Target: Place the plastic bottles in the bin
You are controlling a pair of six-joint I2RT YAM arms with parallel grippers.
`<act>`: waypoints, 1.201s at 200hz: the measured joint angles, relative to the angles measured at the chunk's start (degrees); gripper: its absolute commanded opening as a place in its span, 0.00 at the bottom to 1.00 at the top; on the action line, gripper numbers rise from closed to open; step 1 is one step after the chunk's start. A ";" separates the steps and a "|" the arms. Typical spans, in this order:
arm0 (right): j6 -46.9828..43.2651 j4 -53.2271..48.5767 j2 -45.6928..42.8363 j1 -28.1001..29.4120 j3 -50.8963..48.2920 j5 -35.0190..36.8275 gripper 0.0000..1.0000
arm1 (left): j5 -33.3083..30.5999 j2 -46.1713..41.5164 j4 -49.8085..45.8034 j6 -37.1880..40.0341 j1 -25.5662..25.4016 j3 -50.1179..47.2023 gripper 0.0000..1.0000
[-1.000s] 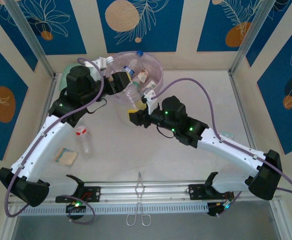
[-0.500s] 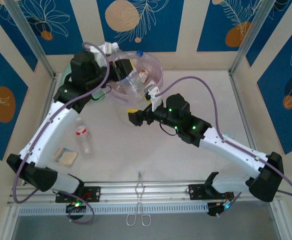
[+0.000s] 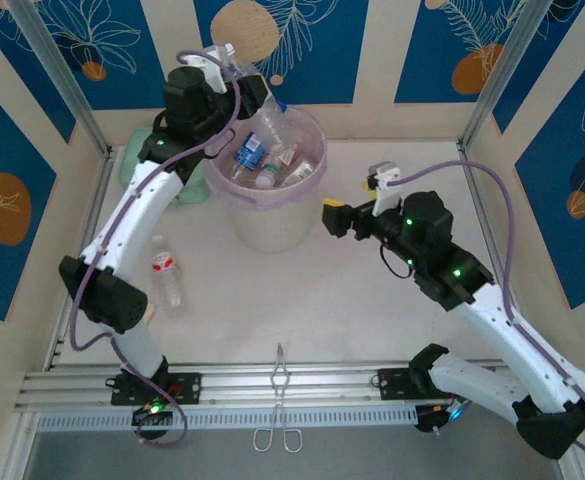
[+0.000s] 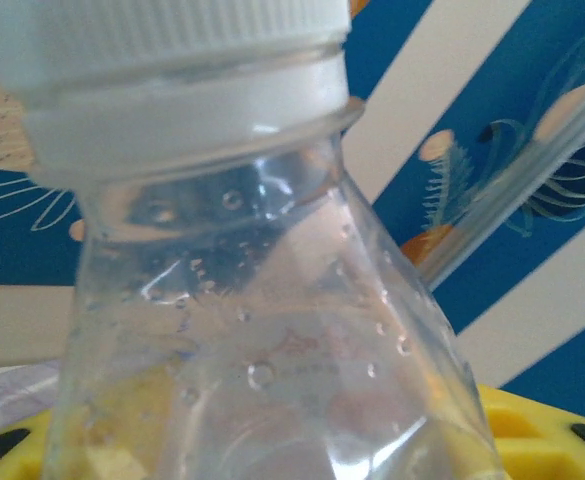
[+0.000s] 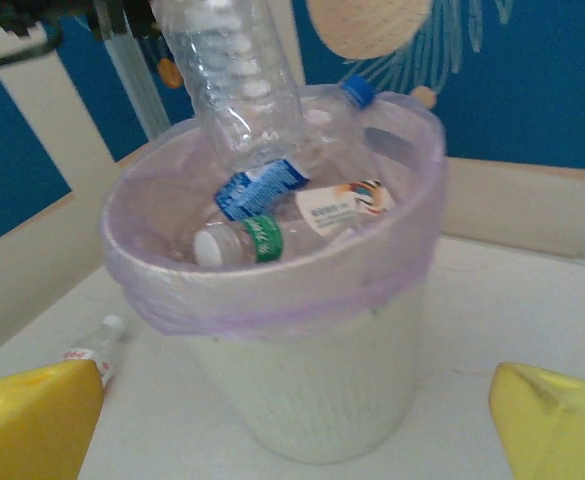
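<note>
Hanging bottle: the held bottle [image 3: 257,110], clear and white-capped, tilts over the far-left rim of the bin [image 3: 272,228]. Its base is lowest, just inside the bin's mouth, and a blue label shows right beneath the base.
Left jaws: clenched on the held bottle near its neck, with yellow pads [image 4: 542,430] either side of it in the wrist view.
Left arm, change: a second ago it was already held high at the bin's left side. It has since stretched up and reached to the bin's far-left rim, carrying the bottle along.
Right jaws: released, spread wide and empty, well to the right of the bin and facing it.
Right arm, change: a second ago these jaws sat against the bin's near side. They have since pulled away to the right and spread.
Bottles in the bin: several lie on the pinkish liner. Among them are a green-labelled bottle [image 5: 240,243] with a white cap, a white-and-red-labelled bottle [image 5: 344,205] and a blue-capped bottle [image 5: 356,91] against the bin's far wall.
Loose bottle: a red-labelled bottle [image 3: 168,275] lies on the worktop [image 3: 352,300] to the near left of the bin, apart from it, in the same spot as before.
Tongs: metal tongs [image 3: 280,400] lie on the near side of the bin at the worktop's edge, unmoved.
</note>
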 measured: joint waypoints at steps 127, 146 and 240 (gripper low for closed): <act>2.54 -6.23 0.04 -3.08 -1.73 0.13 0.99 | -5.11 2.21 1.44 18.56 -4.66 -5.49 0.33; 2.75 -6.23 0.90 -3.08 -1.73 -0.35 0.99 | -5.03 1.09 1.16 18.78 -4.55 -6.49 0.33; 4.00 -7.08 1.53 -3.06 -1.73 -0.72 0.99 | 5.25 6.10 -13.38 8.22 -3.32 3.50 0.59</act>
